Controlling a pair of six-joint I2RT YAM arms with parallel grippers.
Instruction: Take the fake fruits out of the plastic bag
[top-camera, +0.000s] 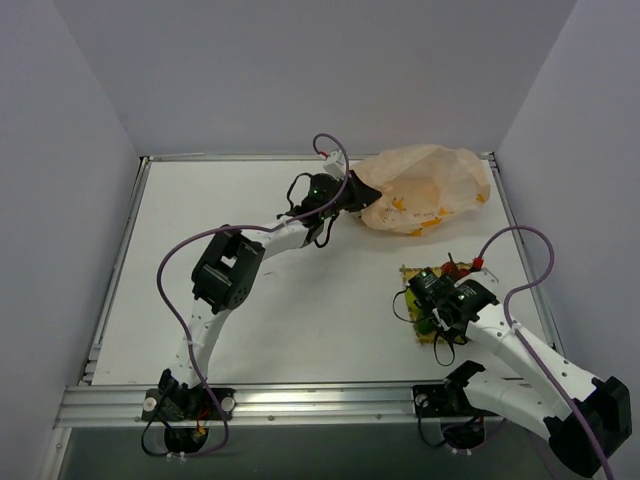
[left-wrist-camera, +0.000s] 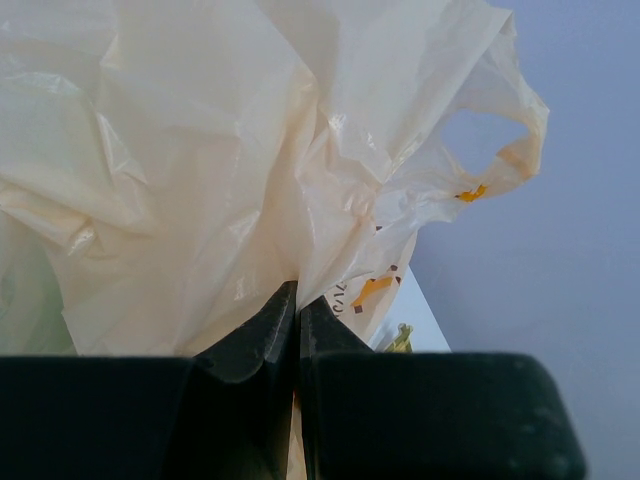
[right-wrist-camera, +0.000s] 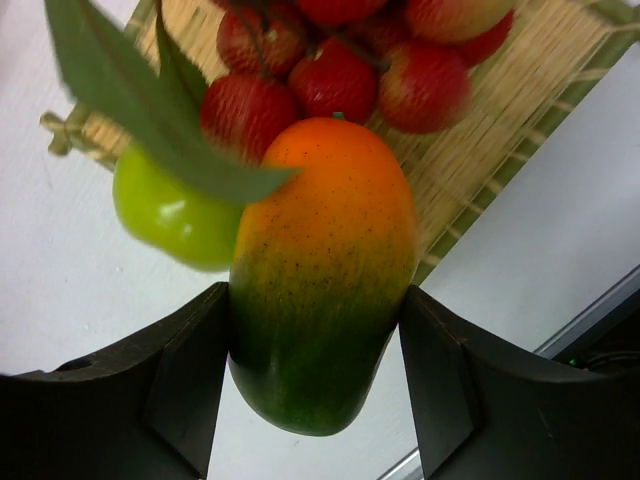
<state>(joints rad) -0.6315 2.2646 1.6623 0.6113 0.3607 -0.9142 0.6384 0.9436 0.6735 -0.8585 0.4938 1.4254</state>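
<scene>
The left claw (left-wrist-camera: 298, 295) is pinched shut on a fold of the bag (top-camera: 425, 190), which sits at the far right of the desk (top-camera: 250, 300). The right claw (right-wrist-camera: 315, 310) grips the mango (right-wrist-camera: 325, 240) at the edge of the mat (right-wrist-camera: 480, 150), beside a green fruit (right-wrist-camera: 170, 210) and red fruits (right-wrist-camera: 335, 75).

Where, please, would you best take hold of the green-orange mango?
Across its two flanks near the green end, coming in lengthwise from that end, as the right end effector does now. The mango has nearly parallel flanks there, and the red fruits crowd its orange end.
</scene>
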